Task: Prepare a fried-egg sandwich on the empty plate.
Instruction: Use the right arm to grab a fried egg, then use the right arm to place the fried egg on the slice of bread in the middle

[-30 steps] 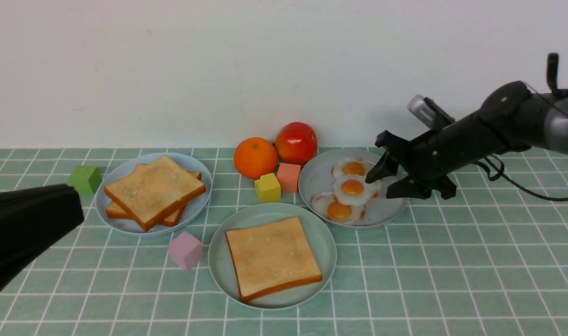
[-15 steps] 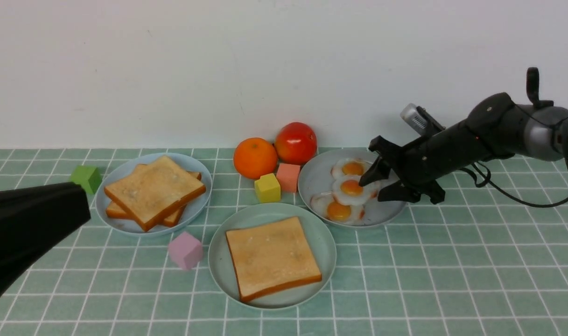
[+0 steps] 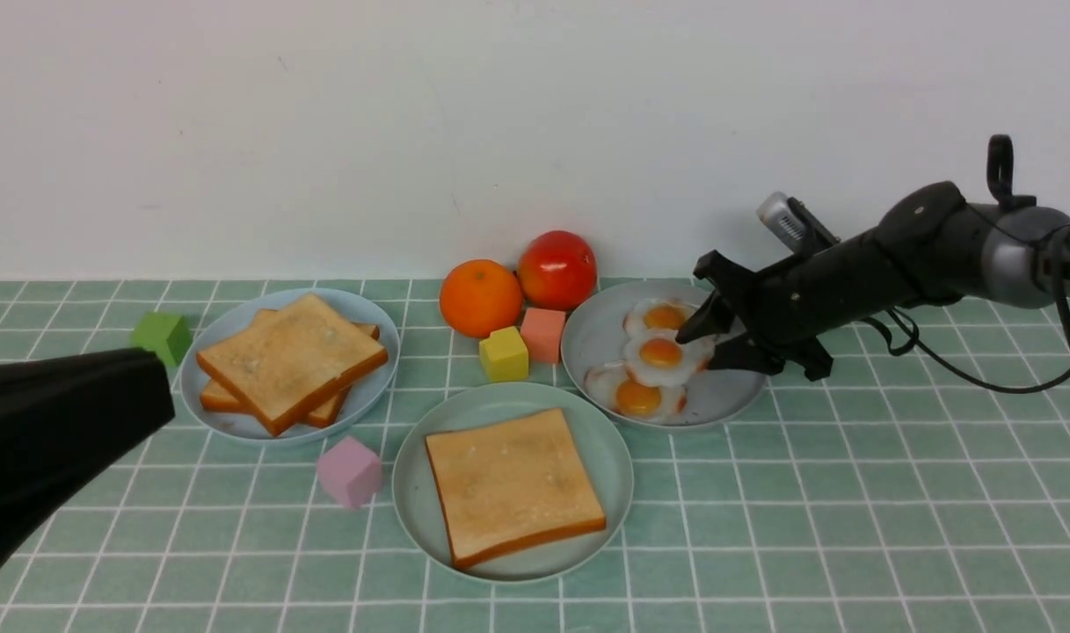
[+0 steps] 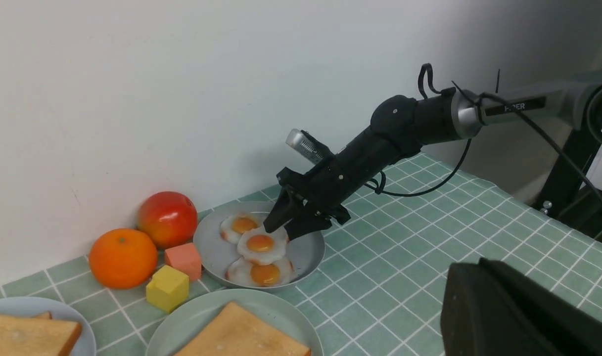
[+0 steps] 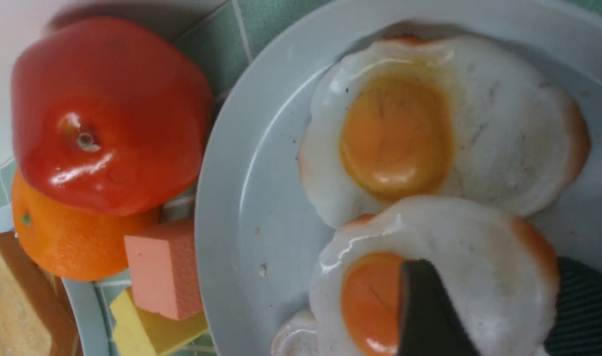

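Observation:
The mint-green plate (image 3: pixel 409 492) at the front middle holds one toast slice (image 3: pixel 515 485). No assembled fried-egg sandwich is in view. Three fried eggs lie on the grey-blue plate (image 3: pixel 587 345). My right gripper (image 3: pixel 712 345) reaches in from the right and stands open around the edge of the middle egg (image 3: pixel 662 353). In the right wrist view one finger (image 5: pixel 424 306) lies over that egg's (image 5: pixel 479 247) yolk and the ribbed pad (image 5: pixel 582 306) sits at its rim. My left gripper (image 3: pixel 143 391) hangs shut and empty at the left, away from the plates.
A sky-blue plate (image 3: pixel 378 327) with two stacked toast slices (image 3: pixel 288 360) sits at the left. An orange (image 3: pixel 480 297) and a red fruit (image 3: pixel 557 268) stand by the wall. Yellow (image 3: pixel 504 353), salmon (image 3: pixel 543 334), pink (image 3: pixel 350 472) and green (image 3: pixel 161 337) cubes lie around the plates.
My right gripper has come down and a little left onto the middle egg, and its jaws have narrowed around the egg's edge. The left arm has barely moved.

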You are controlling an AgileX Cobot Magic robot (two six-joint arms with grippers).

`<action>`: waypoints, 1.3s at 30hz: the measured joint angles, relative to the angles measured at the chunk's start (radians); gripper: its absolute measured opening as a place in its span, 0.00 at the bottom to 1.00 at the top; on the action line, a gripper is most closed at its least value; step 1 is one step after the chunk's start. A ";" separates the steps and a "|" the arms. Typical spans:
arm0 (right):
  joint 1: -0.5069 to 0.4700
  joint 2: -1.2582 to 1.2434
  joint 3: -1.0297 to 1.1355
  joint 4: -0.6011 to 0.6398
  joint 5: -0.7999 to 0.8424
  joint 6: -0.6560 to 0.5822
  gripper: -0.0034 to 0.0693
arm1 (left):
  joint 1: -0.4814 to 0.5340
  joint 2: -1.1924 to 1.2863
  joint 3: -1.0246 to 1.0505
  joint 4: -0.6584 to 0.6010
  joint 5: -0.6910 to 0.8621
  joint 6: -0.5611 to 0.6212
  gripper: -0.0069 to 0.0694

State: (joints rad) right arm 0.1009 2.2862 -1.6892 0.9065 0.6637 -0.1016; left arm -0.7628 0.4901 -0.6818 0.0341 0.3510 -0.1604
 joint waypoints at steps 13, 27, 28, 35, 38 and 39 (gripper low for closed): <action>0.000 -0.075 0.000 0.011 0.049 -0.055 0.16 | 0.000 0.000 0.000 -0.018 0.118 0.000 0.07; 0.171 -0.376 0.150 -0.002 0.294 -0.161 0.15 | 0.000 0.000 0.000 0.047 0.205 0.000 0.07; 0.204 -0.374 0.180 0.002 0.284 -0.167 0.15 | 0.000 0.000 0.000 0.053 0.211 0.000 0.07; 0.311 -0.283 0.238 0.124 0.160 -0.235 0.15 | 0.000 0.000 0.000 0.069 0.243 0.000 0.08; 0.309 -0.249 0.238 0.190 0.120 -0.264 0.15 | 0.000 0.000 0.000 0.069 0.252 0.000 0.08; 0.309 -0.244 0.238 0.199 0.118 -0.266 0.15 | 0.000 0.000 0.000 0.069 0.252 0.000 0.08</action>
State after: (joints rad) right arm 0.4100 2.0426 -1.4516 1.1051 0.7817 -0.3676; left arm -0.7628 0.4901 -0.6818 0.1029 0.6025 -0.1604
